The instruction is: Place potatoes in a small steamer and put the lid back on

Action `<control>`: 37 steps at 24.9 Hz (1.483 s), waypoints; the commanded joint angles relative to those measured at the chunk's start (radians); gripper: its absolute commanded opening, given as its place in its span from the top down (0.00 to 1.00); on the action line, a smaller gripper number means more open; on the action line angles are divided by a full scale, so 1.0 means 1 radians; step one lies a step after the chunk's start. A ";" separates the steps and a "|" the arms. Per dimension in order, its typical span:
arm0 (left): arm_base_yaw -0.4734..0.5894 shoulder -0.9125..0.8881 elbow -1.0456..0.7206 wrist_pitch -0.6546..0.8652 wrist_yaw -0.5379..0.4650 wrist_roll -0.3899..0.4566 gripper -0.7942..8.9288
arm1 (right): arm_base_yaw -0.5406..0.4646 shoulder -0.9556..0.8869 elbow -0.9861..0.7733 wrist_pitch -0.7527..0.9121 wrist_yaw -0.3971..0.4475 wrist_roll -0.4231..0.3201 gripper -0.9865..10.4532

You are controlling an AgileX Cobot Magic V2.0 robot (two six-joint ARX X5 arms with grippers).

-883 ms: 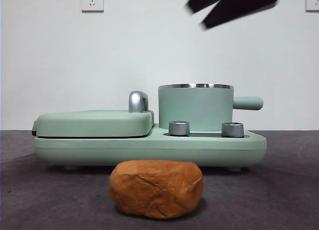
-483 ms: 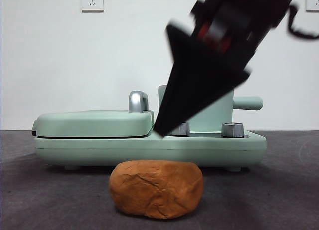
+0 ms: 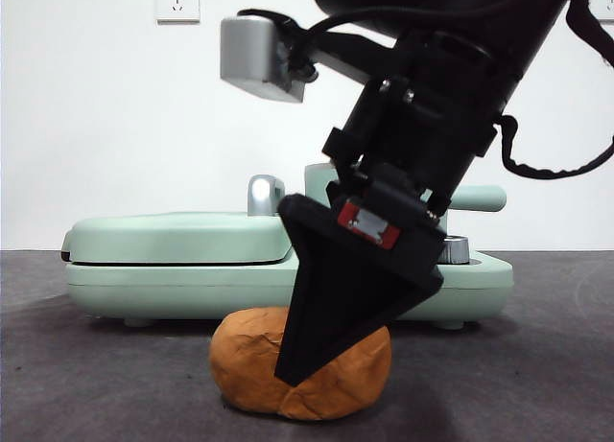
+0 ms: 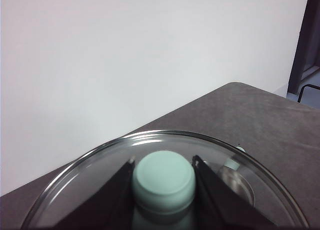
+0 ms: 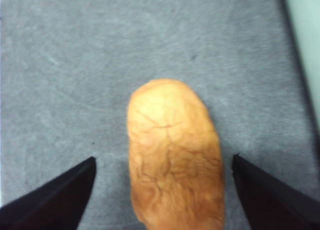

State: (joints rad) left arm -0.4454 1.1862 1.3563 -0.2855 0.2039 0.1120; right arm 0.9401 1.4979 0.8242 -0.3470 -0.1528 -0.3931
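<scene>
The potato [image 3: 240, 360] lies on the grey bench [image 3: 537, 365] just in front of the mint-green cooker base [image 3: 173, 284], below and slightly to the grill-plate side of the small steamer [image 3: 321, 188], whose green wall and stubby handle show behind the arm. It is an orange-brown, rounded, loaf-like lump with a cracked, wrinkled skin and a matte surface.

Judging by that look, it is probably fairly light and somewhat yielding, not slippery, and the rough skin should give the jaws good purchase. A hard squeeze might dent it or deepen the cracks, so moderate pressure seems wise. The best hold is likely across its narrow waist, at the middle of its length, so it hangs level and does not swing.

The right pincer [image 5: 162, 190] is spread wide, one jaw on each side of the potato and neither touching it in the right wrist view; in the front view a black jaw reaches down in front of the lump.

The left pincer [image 4: 163, 162] is pressed onto the mint-green knob of the lid [image 4: 75, 172], holding the glass disc away from the steamer.
</scene>
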 commanded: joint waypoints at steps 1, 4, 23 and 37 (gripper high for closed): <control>0.001 -0.002 0.025 0.031 -0.002 0.007 0.91 | 0.018 0.015 0.018 -0.001 0.013 -0.005 0.71; 0.001 -0.002 0.025 0.029 -0.002 0.007 0.91 | 0.018 0.015 0.018 -0.022 0.100 -0.004 0.72; 0.001 -0.002 0.025 0.031 -0.002 0.007 0.91 | -0.366 -0.193 0.464 -0.376 0.112 0.088 0.72; 0.001 -0.002 0.025 0.031 -0.002 0.007 0.91 | -0.500 0.276 0.937 -0.463 0.026 0.111 0.72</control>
State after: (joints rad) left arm -0.4423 1.1862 1.3563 -0.2882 0.2039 0.1120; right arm 0.4408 1.7340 1.7195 -0.8040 -0.1173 -0.3035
